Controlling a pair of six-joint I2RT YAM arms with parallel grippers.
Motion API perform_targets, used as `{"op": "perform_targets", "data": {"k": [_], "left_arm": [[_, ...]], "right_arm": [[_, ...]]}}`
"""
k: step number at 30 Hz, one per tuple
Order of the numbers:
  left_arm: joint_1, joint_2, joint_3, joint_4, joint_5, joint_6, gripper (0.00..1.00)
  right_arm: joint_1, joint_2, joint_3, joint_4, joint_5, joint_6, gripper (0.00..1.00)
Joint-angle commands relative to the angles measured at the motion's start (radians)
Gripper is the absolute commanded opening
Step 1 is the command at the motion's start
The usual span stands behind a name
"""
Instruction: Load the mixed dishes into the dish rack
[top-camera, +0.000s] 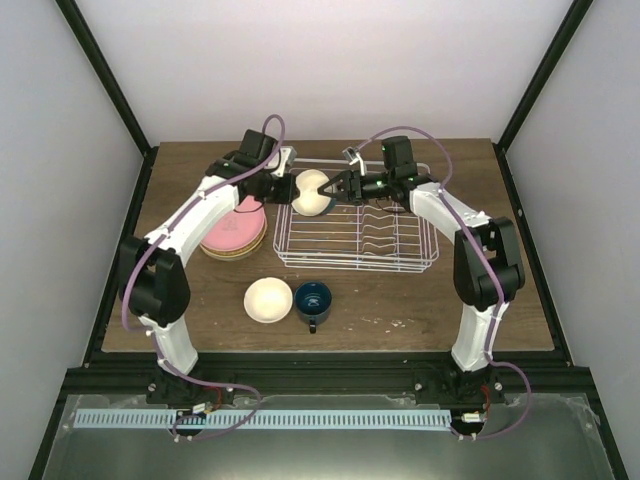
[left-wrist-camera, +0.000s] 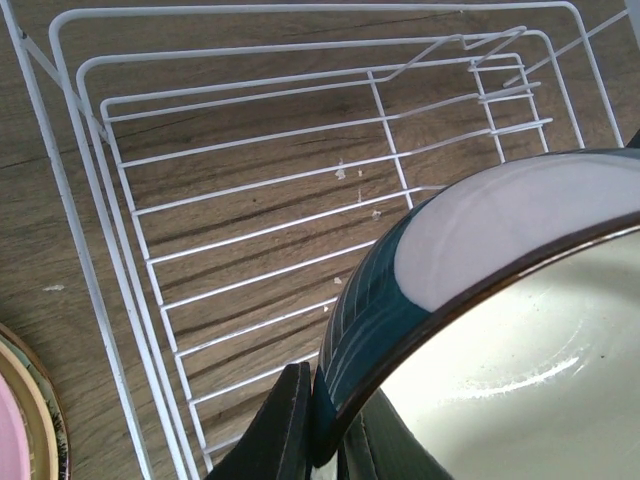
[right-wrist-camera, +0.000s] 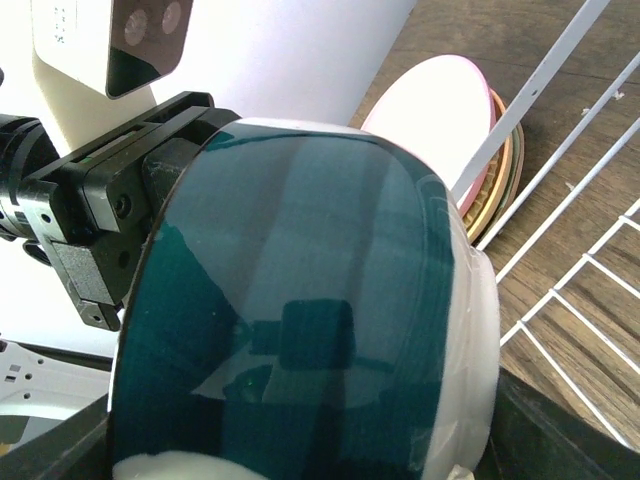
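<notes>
Clamped tight on the rim of the white-and-blue bowl (left-wrist-camera: 520, 350) with the left gripper (left-wrist-camera: 325, 440), over the left end of the dish rack (left-wrist-camera: 250, 215). Spread astride the same bowl with the right gripper (top-camera: 338, 186); contact impossible to tell. Only from overhead: cream bowl (top-camera: 268, 300) and small dark blue mug (top-camera: 313, 300) side by side, outside the rack. From both wrists: the bowl's blue outer wall.

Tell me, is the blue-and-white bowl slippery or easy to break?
Probably slippery: the white-and-blue bowl looks glossy, with reflections on its glaze. Likely stiff and breakable, like ceramic. The left gripper pinches only its rim, so it might tilt.
</notes>
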Motion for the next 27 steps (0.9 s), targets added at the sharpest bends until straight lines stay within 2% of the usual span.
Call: {"op": "perform_targets", "data": {"k": [1, 15, 18, 21, 23, 24, 27], "left_arm": [[-0.007, 0.017, -0.011, 0.104, 0.091, -0.005, 0.01], [-0.005, -0.017, -0.063, 0.086, 0.08, 0.011, 0.4], [-0.005, -0.03, -0.065, 0.075, 0.071, 0.011, 0.57], [0.001, -0.057, -0.074, 0.074, 0.032, 0.002, 0.83], [0.014, -0.08, -0.077, 0.073, 0.022, -0.003, 0.95], [0.022, -0.093, -0.077, 0.069, 0.019, -0.007, 0.99], [0.056, -0.142, -0.076, 0.053, 0.024, -0.008, 1.0]], "right_arm": [[0.025, 0.003, 0.055, 0.051, -0.086, -0.019, 0.6], [0.025, 0.045, 0.136, -0.074, -0.008, -0.113, 0.58], [0.025, 0.06, 0.166, -0.116, 0.027, -0.141, 0.58], [0.025, 0.073, 0.199, -0.176, 0.084, -0.186, 0.57], [0.025, 0.08, 0.222, -0.23, 0.132, -0.218, 0.58], [0.025, 0.082, 0.232, -0.252, 0.159, -0.232, 0.58], [0.025, 0.083, 0.257, -0.304, 0.234, -0.267, 0.58]]}}
